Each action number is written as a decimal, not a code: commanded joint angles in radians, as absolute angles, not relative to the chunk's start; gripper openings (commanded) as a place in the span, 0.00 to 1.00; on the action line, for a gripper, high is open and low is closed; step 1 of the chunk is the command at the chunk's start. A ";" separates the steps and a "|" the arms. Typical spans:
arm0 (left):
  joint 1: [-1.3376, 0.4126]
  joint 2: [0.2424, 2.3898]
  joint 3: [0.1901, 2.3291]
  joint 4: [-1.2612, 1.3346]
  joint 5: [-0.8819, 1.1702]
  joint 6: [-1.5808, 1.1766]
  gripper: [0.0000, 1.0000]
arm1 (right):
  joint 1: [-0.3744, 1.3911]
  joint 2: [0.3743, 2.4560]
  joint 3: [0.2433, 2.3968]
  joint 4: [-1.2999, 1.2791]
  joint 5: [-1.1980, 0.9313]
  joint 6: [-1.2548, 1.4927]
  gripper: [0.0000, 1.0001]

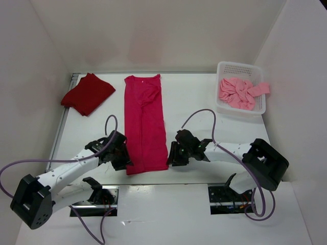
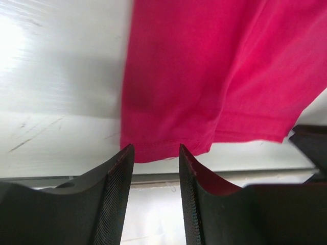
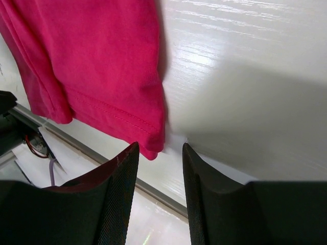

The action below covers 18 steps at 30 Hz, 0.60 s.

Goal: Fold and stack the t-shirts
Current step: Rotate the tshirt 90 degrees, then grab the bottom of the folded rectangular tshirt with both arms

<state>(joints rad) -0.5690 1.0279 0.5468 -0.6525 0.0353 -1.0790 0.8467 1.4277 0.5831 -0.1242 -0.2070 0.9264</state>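
Top cam: L gripper (image 1: pixel 125 163) blocks crimson shirt (image 1: pixel 145 122) hem corner.

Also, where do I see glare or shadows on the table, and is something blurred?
Left wrist: glare washes out the table at upper left; a soft shadow lies beside the crimson shirt. Right wrist: a glare patch near the top, a broad shadow lower right. Top external: even light, only faint shadows, nothing clearly blurred.
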 commanded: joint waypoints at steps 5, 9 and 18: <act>-0.572 0.920 0.551 -0.716 -0.023 -1.212 0.48 | 0.856 1.430 0.618 -0.107 -0.242 0.917 0.45; -0.592 0.927 0.439 -0.695 0.049 -1.282 0.46 | 0.856 1.430 0.609 -0.083 -0.255 0.927 0.45; -0.537 0.839 0.388 -0.635 0.038 -1.305 0.46 | 0.865 1.430 0.609 -0.083 -0.264 0.927 0.45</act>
<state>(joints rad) -0.5407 0.8192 0.3985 -0.6785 0.0307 -1.2793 0.8551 1.4284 0.5873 -0.1154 -0.2523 0.9264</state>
